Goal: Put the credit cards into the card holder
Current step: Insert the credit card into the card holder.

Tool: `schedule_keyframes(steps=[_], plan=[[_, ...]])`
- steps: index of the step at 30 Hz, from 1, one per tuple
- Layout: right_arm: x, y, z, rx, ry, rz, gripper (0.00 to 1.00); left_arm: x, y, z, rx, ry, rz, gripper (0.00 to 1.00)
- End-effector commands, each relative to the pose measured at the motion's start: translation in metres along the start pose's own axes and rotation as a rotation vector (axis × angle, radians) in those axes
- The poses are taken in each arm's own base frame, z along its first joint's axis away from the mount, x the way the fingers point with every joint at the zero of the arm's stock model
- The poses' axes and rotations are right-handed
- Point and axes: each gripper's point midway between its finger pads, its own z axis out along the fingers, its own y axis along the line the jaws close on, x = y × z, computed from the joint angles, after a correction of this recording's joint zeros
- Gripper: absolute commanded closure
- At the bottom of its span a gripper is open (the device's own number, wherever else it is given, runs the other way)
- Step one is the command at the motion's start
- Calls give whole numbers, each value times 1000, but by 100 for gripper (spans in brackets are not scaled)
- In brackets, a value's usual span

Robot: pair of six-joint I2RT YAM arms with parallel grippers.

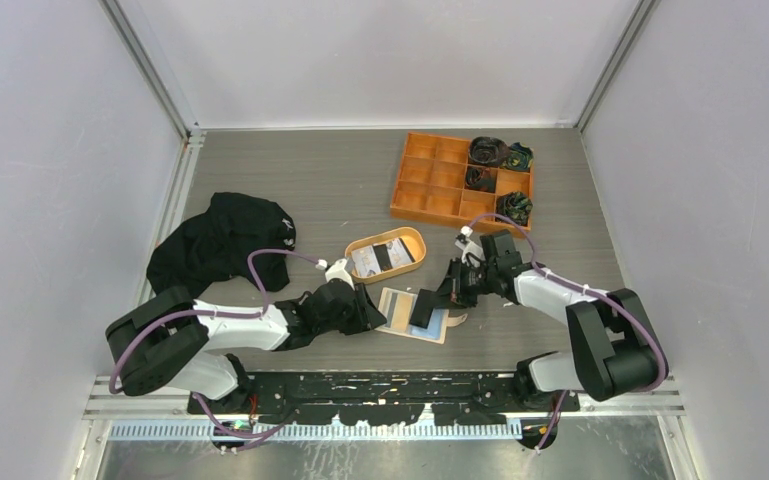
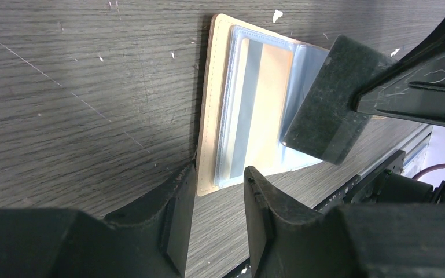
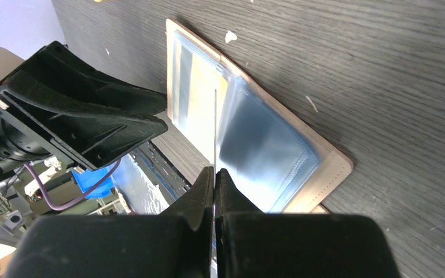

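Beige card holder (image 1: 400, 312) lies open at near centre. Right gripper (image 3: 214, 171) pinches a dark card (image 1: 425, 308) edge-down over it. Left gripper (image 2: 219, 171) fingers stand apart, straddling its corner.

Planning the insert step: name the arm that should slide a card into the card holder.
Right. The right end effector is shut on the dark card, poised edge-on over the clear sleeves of the open card holder. The left end effector sits open, empty, at the holder's edge.
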Motion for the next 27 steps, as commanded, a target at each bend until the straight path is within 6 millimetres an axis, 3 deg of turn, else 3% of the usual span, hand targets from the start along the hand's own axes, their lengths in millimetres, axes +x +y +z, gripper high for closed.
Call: schedule_keyframes(steps=[1, 9, 18, 27], plan=[[-14, 6, 3, -23, -28, -12, 99, 0, -2, -1, 15, -10, -4, 62], [-17, 14, 4, -71, -35, -8, 99, 3, -3, 3, 22, 4, -11, 63], [-17, -3, 6, 10, -35, -9, 99, 4, -3, 3, 26, 4, -14, 63], [-14, -6, 3, 39, -42, -21, 99, 4, -1, 2, 25, 2, -15, 63]])
